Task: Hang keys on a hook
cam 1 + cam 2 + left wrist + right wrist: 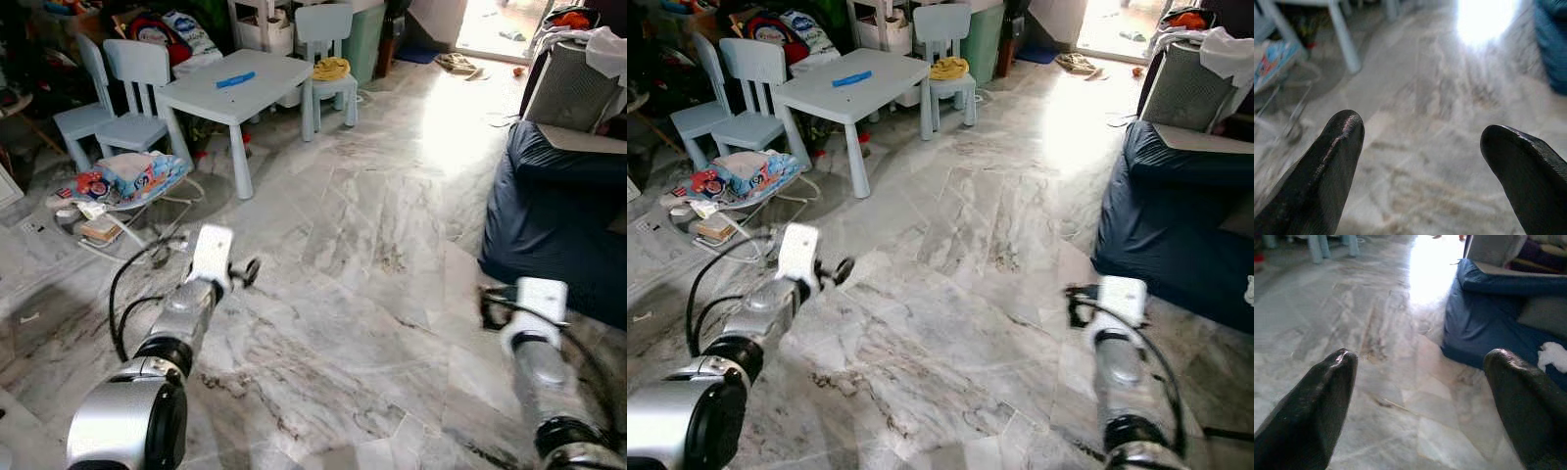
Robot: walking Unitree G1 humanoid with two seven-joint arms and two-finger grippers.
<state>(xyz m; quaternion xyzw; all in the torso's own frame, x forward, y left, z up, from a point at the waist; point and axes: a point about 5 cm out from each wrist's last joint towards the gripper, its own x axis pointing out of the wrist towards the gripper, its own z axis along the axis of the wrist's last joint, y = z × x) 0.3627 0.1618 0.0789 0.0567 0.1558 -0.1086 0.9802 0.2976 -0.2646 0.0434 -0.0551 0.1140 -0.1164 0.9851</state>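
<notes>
Two pincers, left pincer [1420, 161] and right pincer [1420, 401], hang spread apart and empty above the marble floor [372, 294]. Neither keys nor hook can be made out; bearing and nearer arm undetermined. Far left stands a tabletop [235, 93].

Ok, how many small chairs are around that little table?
3. Two chairs stand side by side on the table's left, and one, with a yellow cloth on its seat, stands behind it. Clutter could hide more.
</notes>
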